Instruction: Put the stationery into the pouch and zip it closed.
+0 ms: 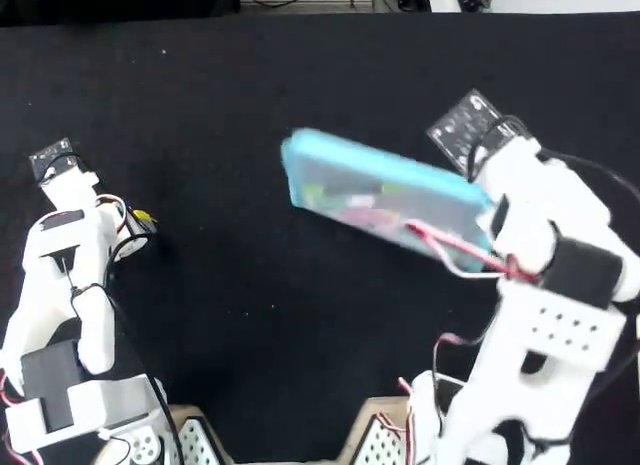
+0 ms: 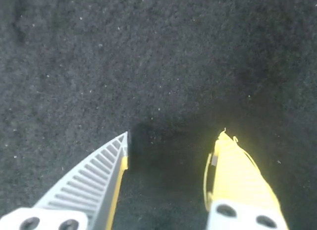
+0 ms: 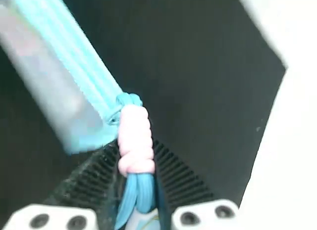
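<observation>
The right gripper (image 3: 136, 153) has its 2 jaws squeezed tight on the pink and blue cord (image 3: 133, 131) — the little pull tied to the zip. The blue pouch (image 1: 380, 195) hangs on the far end of that cord, just past the jaw tips, and stretches away from them in the air above the black table (image 1: 220, 315). Through its clear side you can see pink and green stationery (image 1: 355, 207) inside, so I think the job now is the zipping part. The pull sits right at the pouch's corner, so the zip looks shut or nearly shut, but I cannot tell for sure.

The left gripper (image 2: 174, 137) has its 2 jaws apart with nothing between them, just bare table under the tips. The pouch is well apart from it.

To do this step well, pull the cord straight along the zip line, not up or sideways. Nothing holds the pouch down, so it may just swing along with the cord — the free jaws could grip its far end first. Squeeze firmly, because a soft cord can slip out.
</observation>
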Robot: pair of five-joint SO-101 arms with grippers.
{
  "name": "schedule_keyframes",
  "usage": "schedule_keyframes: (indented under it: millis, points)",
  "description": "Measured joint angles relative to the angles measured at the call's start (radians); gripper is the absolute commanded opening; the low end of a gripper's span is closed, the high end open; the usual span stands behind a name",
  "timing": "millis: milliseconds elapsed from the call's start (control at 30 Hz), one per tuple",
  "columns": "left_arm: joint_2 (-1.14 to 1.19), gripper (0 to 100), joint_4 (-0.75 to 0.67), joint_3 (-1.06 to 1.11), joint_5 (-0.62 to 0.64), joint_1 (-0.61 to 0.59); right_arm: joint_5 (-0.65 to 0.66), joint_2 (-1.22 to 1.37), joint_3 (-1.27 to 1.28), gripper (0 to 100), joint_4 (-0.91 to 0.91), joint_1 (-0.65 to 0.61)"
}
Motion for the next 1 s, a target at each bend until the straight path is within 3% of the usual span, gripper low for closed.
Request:
schedule_keyframes:
  millis: [200, 433, 567, 767, 1000]
  points:
    - [0.000, 27, 0.000, -0.003, -0.064, 0.081, -0.143, -0.029, -0.141, 1.0, 0.000, -0.155]
    - [0.000, 27, 0.037, -0.107, -0.103, 0.114, -0.166, -0.029, -0.213, 1.1, -0.051, -0.245]
    - [0.000, 27, 0.226, -0.279, -0.120, 0.130, -0.238, -0.029, -0.213, 1.1, -0.132, -0.262]
    - [0.000, 27, 0.595, -0.612, -0.288, 0.221, -0.396, -0.029, -0.213, 1.1, -0.252, -0.276]
    - [0.000, 27, 0.772, -0.855, -0.328, 0.265, -0.439, -0.029, -0.213, 1.1, -0.270, -0.419]
